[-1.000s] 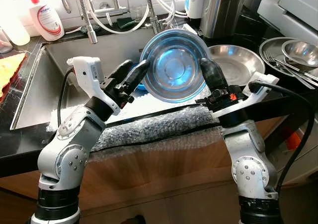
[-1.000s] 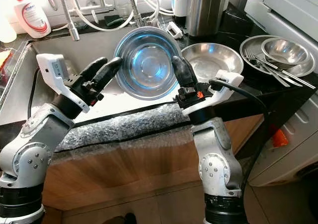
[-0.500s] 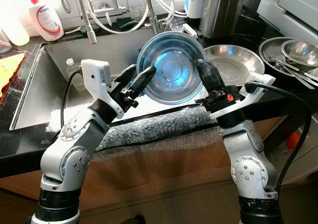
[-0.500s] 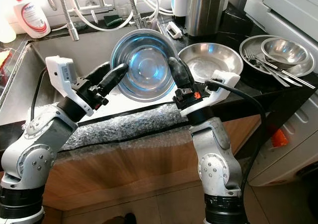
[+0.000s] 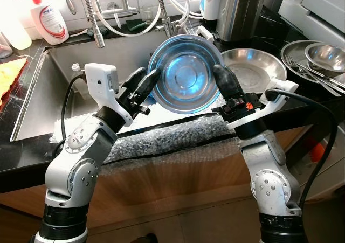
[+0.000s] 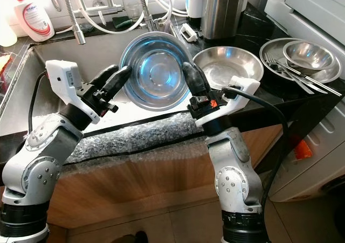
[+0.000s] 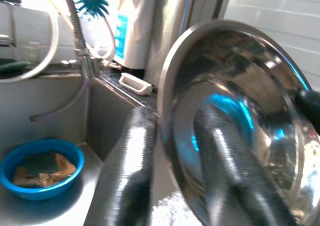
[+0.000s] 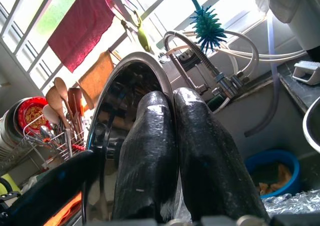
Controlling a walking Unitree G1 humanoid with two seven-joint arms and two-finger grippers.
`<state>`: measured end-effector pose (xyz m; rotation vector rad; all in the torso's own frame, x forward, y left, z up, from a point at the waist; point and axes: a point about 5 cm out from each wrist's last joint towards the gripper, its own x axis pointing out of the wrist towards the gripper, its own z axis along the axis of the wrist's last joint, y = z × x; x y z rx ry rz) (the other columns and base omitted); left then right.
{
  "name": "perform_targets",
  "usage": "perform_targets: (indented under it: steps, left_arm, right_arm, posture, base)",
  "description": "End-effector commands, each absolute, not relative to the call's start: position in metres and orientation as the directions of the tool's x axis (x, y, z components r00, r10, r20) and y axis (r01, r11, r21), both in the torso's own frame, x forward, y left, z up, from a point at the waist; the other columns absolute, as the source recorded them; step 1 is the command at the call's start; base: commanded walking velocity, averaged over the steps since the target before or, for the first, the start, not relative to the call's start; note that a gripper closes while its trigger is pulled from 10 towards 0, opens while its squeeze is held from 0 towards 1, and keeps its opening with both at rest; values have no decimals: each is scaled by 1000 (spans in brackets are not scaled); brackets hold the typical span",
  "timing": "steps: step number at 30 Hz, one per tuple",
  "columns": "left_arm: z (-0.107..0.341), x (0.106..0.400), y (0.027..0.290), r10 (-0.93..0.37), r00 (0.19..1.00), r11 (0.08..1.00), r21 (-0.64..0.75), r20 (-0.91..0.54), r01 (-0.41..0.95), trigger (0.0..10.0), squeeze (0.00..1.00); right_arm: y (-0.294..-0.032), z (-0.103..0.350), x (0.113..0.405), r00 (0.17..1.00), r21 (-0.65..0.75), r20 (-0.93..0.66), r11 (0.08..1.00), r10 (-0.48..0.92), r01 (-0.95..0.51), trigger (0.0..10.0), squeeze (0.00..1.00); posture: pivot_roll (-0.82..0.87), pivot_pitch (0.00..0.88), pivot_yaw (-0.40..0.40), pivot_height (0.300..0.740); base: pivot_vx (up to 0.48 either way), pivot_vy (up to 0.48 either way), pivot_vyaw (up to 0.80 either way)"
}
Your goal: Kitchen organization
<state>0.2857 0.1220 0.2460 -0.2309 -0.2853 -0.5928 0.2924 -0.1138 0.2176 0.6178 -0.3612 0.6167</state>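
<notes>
A shiny steel bowl (image 5: 186, 73) is held on edge above the sink, its hollow facing me. My right gripper (image 5: 223, 78) is shut on the bowl's right rim; in the right wrist view its two fingers (image 8: 150, 151) press together over the rim of the bowl (image 8: 125, 85). At the bowl's left rim is my left gripper (image 5: 146, 84), open. In the left wrist view it (image 7: 175, 116) straddles the rim, one finger inside the bowl (image 7: 250, 85) and one outside, with a gap.
The sink (image 5: 48, 87) holds a small blue bowl (image 7: 40, 168) with a sponge. A wider steel bowl (image 5: 253, 65) and a plate with a bowl and cutlery (image 5: 318, 57) lie on the right counter. Bubble wrap (image 5: 167, 135) lines the front edge. Faucet hoses (image 5: 91, 16) hang behind.
My left gripper has stayed at the bowl's left rim and straddles it. The bowl, held by the right gripper, has shifted slightly left.
</notes>
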Motion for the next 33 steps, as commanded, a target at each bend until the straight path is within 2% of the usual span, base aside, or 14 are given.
perform_targets:
  steps: [1, 9, 10, 11, 12, 33]
  left_arm:
    - [246, 283, 121, -525, 787, 809, -99, 325, 580, 10000, 0]
    - [247, 284, 121, -523, 786, 809, -99, 329, 580, 9961, 0]
    - [247, 284, 120, -522, 787, 810, -98, 329, 579, 7647, 0]
    - [247, 284, 120, -523, 787, 810, -97, 329, 579, 667, 0]
    - [247, 284, 120, -523, 787, 810, -96, 328, 578, 0, 0]
    - [248, 283, 119, -536, 778, 804, -83, 329, 589, 0, 0]
  right_arm:
    - [-109, 225, 287, 727, 400, 517, 624, 452, -672, 10000, 0]
    - [-109, 225, 287, 726, 399, 515, 622, 455, -674, 10000, 0]
    - [-108, 225, 287, 726, 398, 515, 623, 456, -674, 10000, 0]
    - [-108, 225, 287, 725, 398, 515, 622, 457, -674, 10000, 0]
    - [-107, 225, 287, 725, 396, 513, 623, 460, -675, 10000, 0]
    - [-102, 220, 286, 721, 371, 479, 630, 500, -683, 10000, 0]
  posture:
    - [-53, 122, 67, 740]
    - [-52, 123, 66, 740]
    - [-52, 123, 66, 740]
    - [-52, 123, 66, 740]
    - [-54, 123, 66, 740]
    - [-51, 123, 64, 740]
  base:
    - [0, 0, 0]
    - [0, 0, 0]
    - [0, 0, 0]
    - [0, 0, 0]
    - [0, 0, 0]
    - [0, 0, 0]
